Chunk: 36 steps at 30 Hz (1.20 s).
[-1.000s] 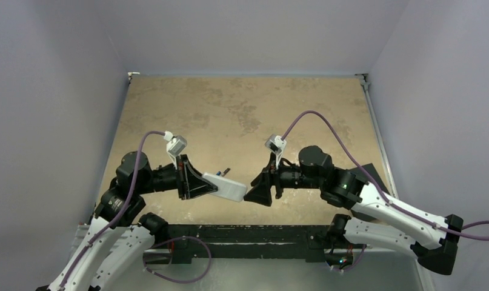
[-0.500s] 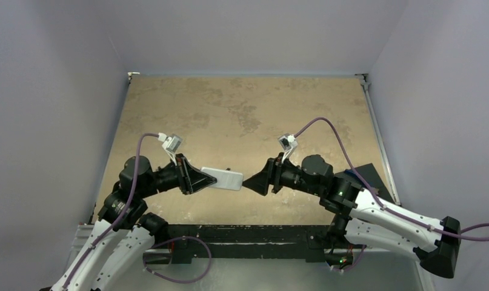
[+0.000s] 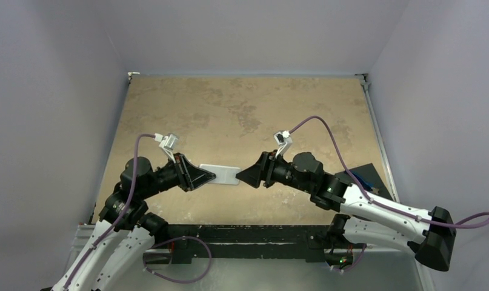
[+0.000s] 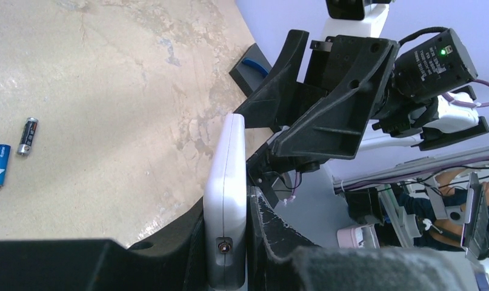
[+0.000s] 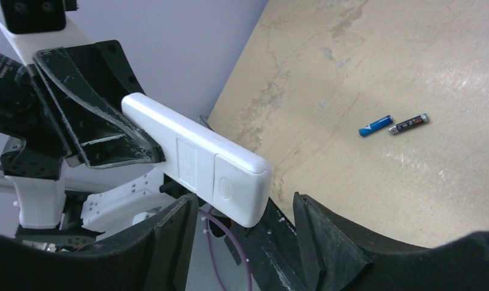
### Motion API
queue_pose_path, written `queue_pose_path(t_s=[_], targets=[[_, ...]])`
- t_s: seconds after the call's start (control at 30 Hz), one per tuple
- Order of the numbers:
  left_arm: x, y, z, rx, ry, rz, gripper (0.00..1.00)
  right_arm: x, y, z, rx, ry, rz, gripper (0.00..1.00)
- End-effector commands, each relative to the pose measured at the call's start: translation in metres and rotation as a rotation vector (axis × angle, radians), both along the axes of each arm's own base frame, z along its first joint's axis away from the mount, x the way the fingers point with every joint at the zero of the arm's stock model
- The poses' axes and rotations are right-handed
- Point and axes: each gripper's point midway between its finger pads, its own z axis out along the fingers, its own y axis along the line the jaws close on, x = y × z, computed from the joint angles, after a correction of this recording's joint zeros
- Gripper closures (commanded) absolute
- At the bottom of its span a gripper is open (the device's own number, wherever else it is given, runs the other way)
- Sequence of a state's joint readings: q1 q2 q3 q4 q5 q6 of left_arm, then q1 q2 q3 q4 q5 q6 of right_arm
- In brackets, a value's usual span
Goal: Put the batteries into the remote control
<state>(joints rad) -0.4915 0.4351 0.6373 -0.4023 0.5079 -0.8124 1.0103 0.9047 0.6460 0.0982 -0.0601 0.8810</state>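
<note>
White remote (image 5: 193, 151) is pinched at one end by the left gripper (image 4: 227, 213), while the right gripper (image 5: 245, 213) stands with jaws wide about its free end. Close squarely beside the cover (image 5: 228, 183), without twisting. Both batteries (image 5: 375, 125) lie on the table (image 3: 242, 109) beyond the remote.

Entry 1: remote control (image 3: 220, 174). Carried in the left gripper (image 3: 209, 177), it turned from a tilted pose to a level one. It ended farther from the arm bases and slightly leftward.

Entry 2: right gripper (image 3: 242, 176). It moved leftward and away from the bases after the remote control. From just below the free end it came level with that end, jaws standing either side of it.

Entry 3: right arm (image 3: 351, 197). It stretched further across toward the left arm.
</note>
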Motion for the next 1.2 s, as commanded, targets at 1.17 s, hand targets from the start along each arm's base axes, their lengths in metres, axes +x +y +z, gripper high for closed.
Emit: queue_pose_path(t_s=[1.17], targets=[[0.013,-0.006,0.012,-0.107,0.0,0.036,1.0,0.007,0.018,0.02,0.121,-0.009,-0.027,0.53]])
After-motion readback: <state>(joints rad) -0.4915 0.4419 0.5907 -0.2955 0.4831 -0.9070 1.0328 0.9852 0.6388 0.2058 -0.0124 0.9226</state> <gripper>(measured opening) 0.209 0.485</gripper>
